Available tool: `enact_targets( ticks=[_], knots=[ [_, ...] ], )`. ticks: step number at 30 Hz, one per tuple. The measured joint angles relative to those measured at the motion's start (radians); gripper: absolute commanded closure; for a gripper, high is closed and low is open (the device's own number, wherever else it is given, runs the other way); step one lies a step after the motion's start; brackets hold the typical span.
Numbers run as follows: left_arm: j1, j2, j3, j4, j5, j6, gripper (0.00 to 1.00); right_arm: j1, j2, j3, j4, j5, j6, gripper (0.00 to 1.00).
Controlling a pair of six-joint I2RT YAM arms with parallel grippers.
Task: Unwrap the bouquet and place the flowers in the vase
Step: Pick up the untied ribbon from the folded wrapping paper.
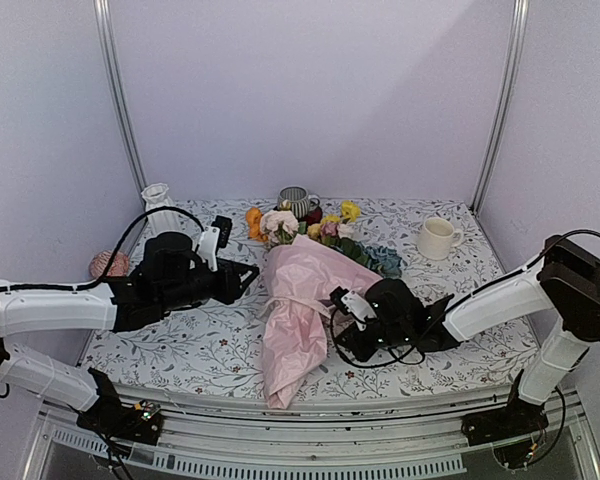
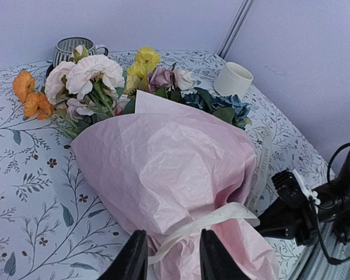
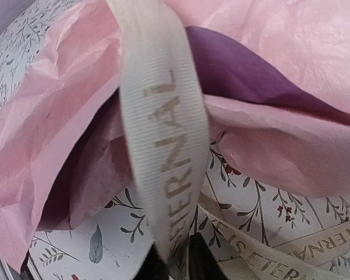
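Floral-print tabletop (image 1: 160, 345) beneath pink bouquet (image 1: 300, 310) with cream "ETERNAL" ribbon (image 3: 163, 134)

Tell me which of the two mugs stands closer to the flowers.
The grey striped mug, right behind the flowers; the plain cream mug stands apart, toward the right wall.

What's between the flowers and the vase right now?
The left arm lies across the direct line to the vase at far left. The flowers themselves sit inside pink paper tied with ribbon, not yet unwrapped.
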Motion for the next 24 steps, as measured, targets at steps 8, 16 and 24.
enact_targets(
  ticks=[8,16,24],
  knots=[
    [-0.05,0.028,0.01,0.026,0.113,0.051,0.64,0.0,-0.192,0.01,-0.039,-0.047,0.027,0.96],
    [-0.178,0.061,0.02,0.137,0.183,0.101,0.6,0.0,-0.33,0.186,-0.045,-0.121,0.101,0.96],
    [-0.245,0.1,-0.026,0.3,0.177,0.076,0.58,0.0,-0.273,0.306,-0.088,-0.137,0.178,0.95]
  ],
)
